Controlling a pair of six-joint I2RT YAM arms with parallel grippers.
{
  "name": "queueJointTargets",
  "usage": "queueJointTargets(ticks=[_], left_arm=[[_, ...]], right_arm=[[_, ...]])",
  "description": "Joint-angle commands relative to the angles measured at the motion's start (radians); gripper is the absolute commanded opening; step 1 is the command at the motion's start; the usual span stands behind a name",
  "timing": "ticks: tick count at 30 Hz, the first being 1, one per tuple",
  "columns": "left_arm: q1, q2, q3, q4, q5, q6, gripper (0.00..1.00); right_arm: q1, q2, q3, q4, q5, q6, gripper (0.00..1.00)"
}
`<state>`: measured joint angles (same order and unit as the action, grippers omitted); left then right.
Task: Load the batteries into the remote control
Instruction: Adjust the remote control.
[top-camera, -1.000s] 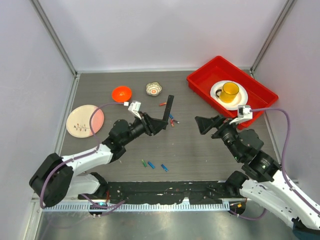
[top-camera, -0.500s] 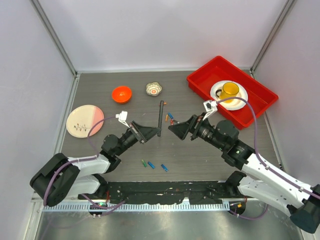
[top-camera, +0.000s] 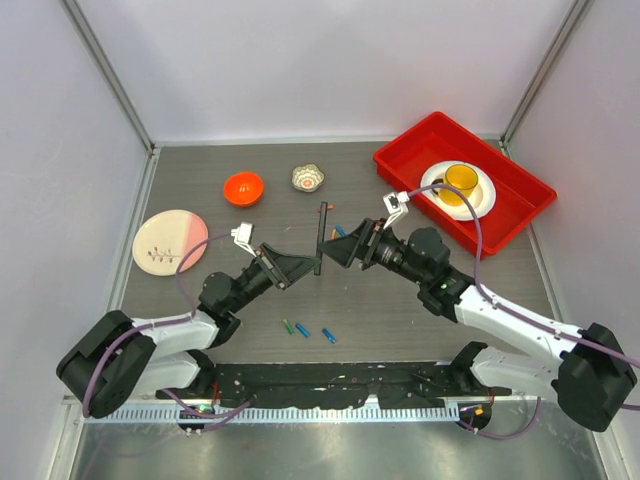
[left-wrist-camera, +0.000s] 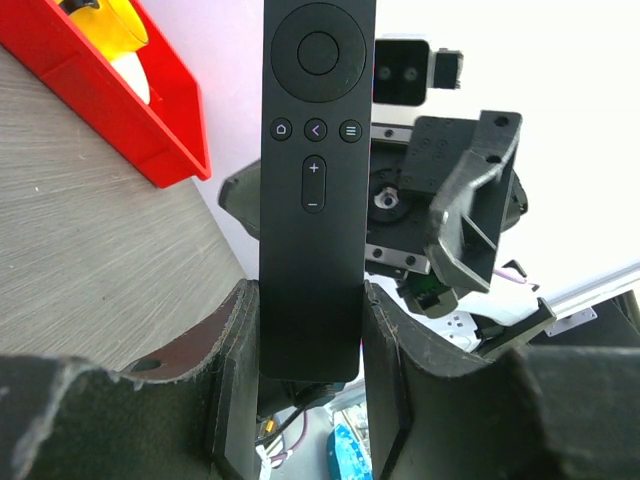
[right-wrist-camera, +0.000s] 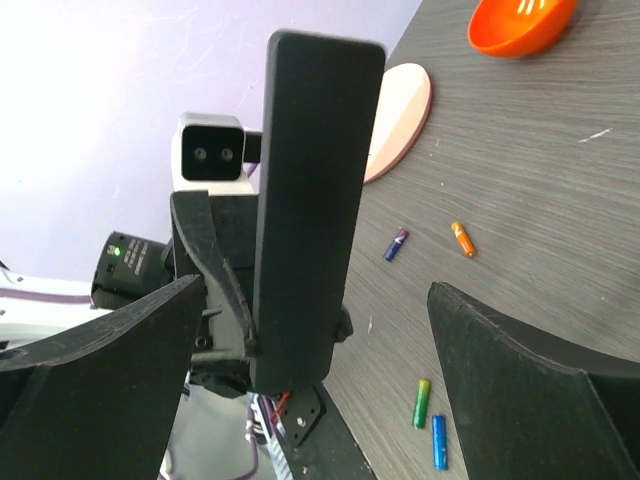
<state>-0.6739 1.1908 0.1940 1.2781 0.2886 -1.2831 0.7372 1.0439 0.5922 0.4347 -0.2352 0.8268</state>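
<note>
My left gripper is shut on the lower end of the black remote control and holds it level above the table. In the left wrist view the remote shows its button side between my fingers. My right gripper is open and right next to the remote. Its back fills the gap between the right gripper's spread jaws. Batteries lie on the table: green and two blue near the front, others by the remote. The right wrist view shows green, blue and orange ones.
A red tray at the back right holds a white plate with a yellow cup. An orange bowl and a small patterned bowl stand at the back. A pink plate lies at the left.
My right arm has swung left until its open jaws are at the remote. My left arm has drawn back a little and turned the remote onto its long edge, still holding it.
</note>
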Motion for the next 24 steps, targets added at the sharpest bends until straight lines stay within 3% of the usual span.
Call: queueJointTargets(ticks=[1, 9, 24], left_arm=[[0.004, -0.026, 0.001, 0.268, 0.030, -0.015, 0.00], [0.004, -0.036, -0.004, 0.268, 0.038, -0.028, 0.00], [0.004, -0.026, 0.005, 0.268, 0.041, -0.025, 0.00]], right_arm=[[-0.032, 0.037, 0.009, 0.185, -0.038, 0.055, 0.99], [-0.093, 0.149, 0.009, 0.416, -0.170, 0.169, 0.93], [-0.093, 0.237, 0.024, 0.476, -0.276, 0.189, 0.77]])
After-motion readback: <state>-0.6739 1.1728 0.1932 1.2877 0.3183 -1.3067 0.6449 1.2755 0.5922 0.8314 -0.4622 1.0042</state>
